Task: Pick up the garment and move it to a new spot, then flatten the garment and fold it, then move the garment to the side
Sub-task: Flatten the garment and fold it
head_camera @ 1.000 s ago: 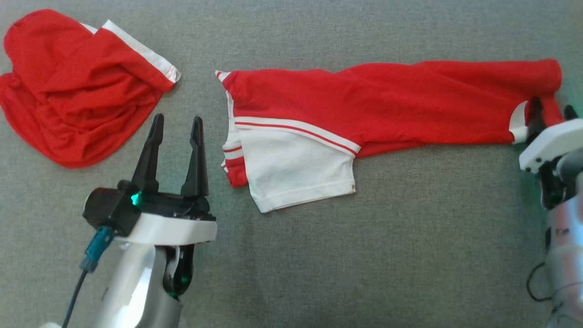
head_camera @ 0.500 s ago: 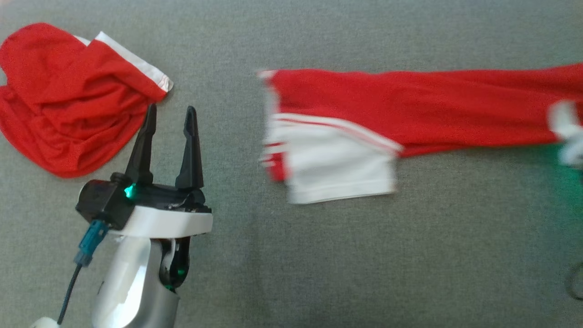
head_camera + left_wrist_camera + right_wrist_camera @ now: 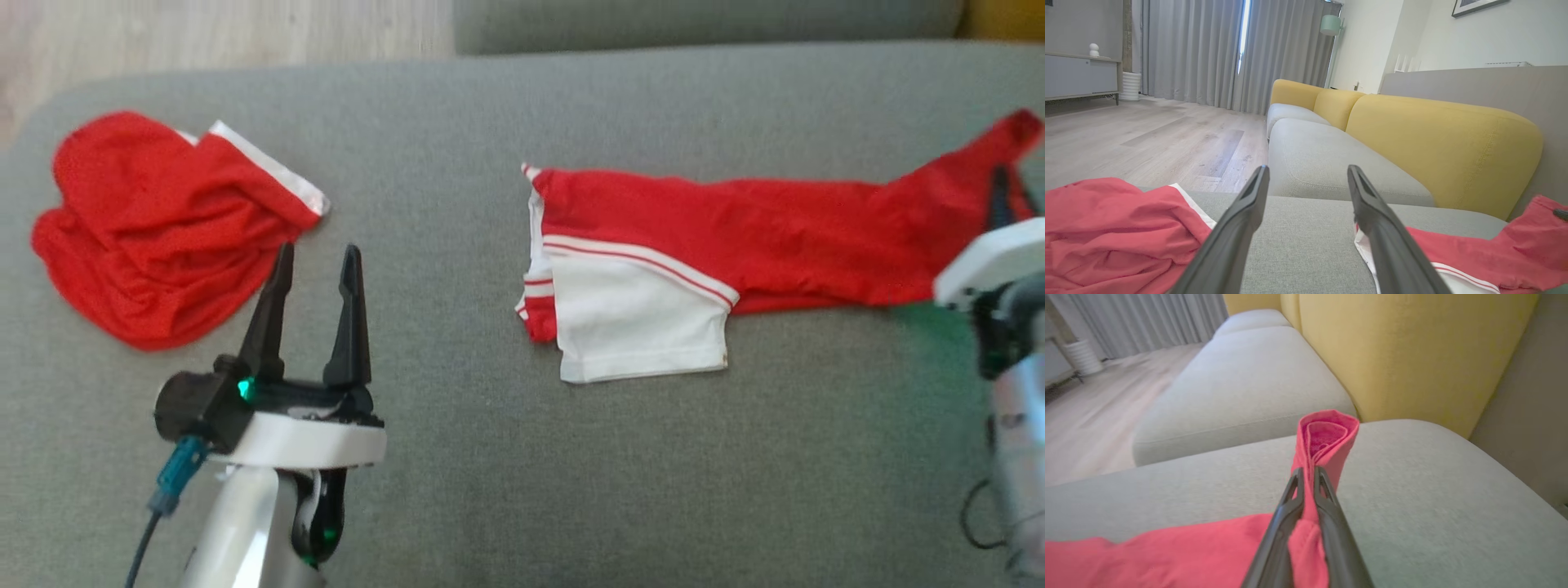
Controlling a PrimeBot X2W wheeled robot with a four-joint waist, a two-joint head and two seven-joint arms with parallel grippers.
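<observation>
cloth heap (image 3: 163, 233) by open l pincer (image 3: 317, 255), r pincer (image 3: 1307, 473) clamped on end of garment (image 3: 735, 229)

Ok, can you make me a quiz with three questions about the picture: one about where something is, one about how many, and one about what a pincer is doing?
1. Where on the cushion does the crumpled garment lie?
A. at the robot's left
B. against a yellow backrest
C. at the robot's far right

2. How many red garments are on the cushion?
A. one
B. two
C. four

3. What is the right pincer doing?
A. standing wide open
B. shut on the long garment
C. shut on nothing

Answers:
1 A, it sits to the left of the open left pincer.
2 B, there is the crumpled one and the long one.
3 B, red cloth is pinched between its fingers.
</observation>
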